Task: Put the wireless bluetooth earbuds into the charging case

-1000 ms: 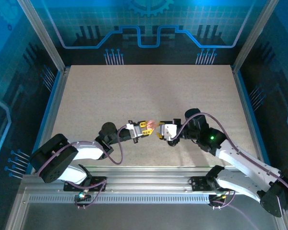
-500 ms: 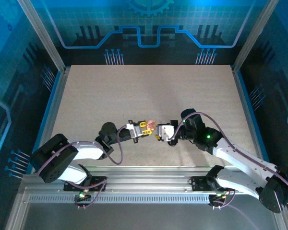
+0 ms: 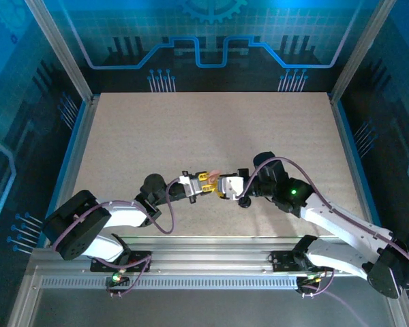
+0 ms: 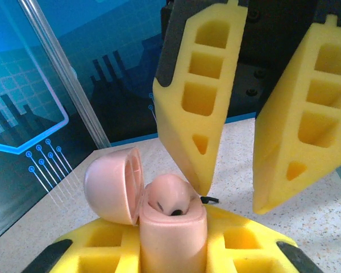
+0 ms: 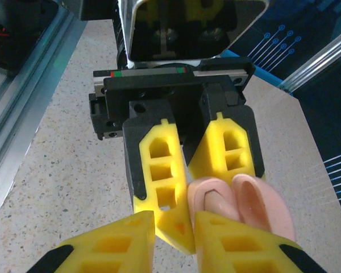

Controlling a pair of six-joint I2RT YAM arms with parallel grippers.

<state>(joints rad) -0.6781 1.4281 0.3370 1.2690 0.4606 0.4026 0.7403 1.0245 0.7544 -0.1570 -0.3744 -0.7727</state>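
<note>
- Table: speckled beige work surface; both arms meet above its near middle.
- Right gripper: yellow fingers parted by a narrow gap, with nothing visible between the tips. It points at the case mouth, with one tip just beside the rim.
- Left gripper: closed on the body of the charging case, which it holds clear of the table.
- Charging case: a pink puck clamped between the left fingers, mouth toward the right gripper.
- Lid: hinged open and standing off to one side.
- Earbud: a pale piece that appears to sit in the case well; how deeply it sits cannot be told.
- Risk: a press from the near fingertip could twist the case in its clamp, since the hold is on smooth rounded sides.
- Risk: a sideways brush could swing the lid shut on an earbud that is not fully seated.
</note>
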